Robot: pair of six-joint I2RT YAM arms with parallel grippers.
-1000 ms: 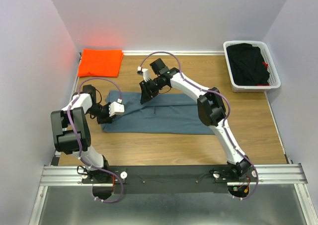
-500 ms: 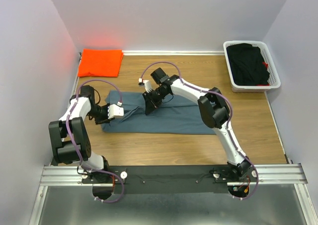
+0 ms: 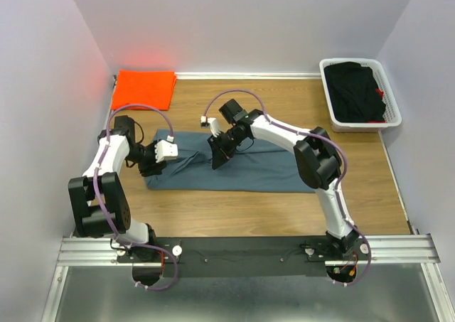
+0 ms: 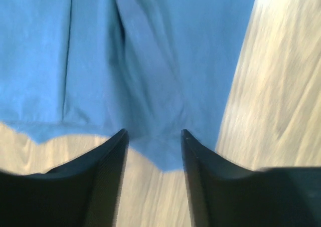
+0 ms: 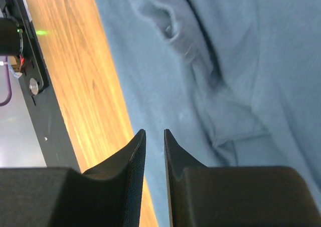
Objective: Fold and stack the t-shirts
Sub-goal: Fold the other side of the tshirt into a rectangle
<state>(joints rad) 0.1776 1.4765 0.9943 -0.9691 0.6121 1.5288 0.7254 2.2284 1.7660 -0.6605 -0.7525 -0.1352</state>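
The slate blue-grey t-shirt (image 3: 249,169) lies in a long folded strip across the middle of the table. The bright orange t-shirt (image 3: 144,89) lies folded at the back left corner. My left gripper (image 3: 151,167) is open at the strip's left end. In the left wrist view its jaws (image 4: 153,132) straddle the edge of the blue cloth (image 4: 150,61), holding nothing. My right gripper (image 3: 218,158) hovers over the strip left of its middle. In the right wrist view (image 5: 154,131) its jaws stand only slightly apart and empty above the wrinkled cloth (image 5: 241,61).
A white basket (image 3: 334,119) with dark clothes stands at the back right. Bare wooden table (image 3: 355,173) lies right of and in front of the strip. The black base rail (image 5: 30,86) shows beyond the table edge in the right wrist view.
My right gripper has moved from the strip's back edge toward the front, over the cloth. My left arm's elbow has moved a little toward the front; its gripper stays at the left end.
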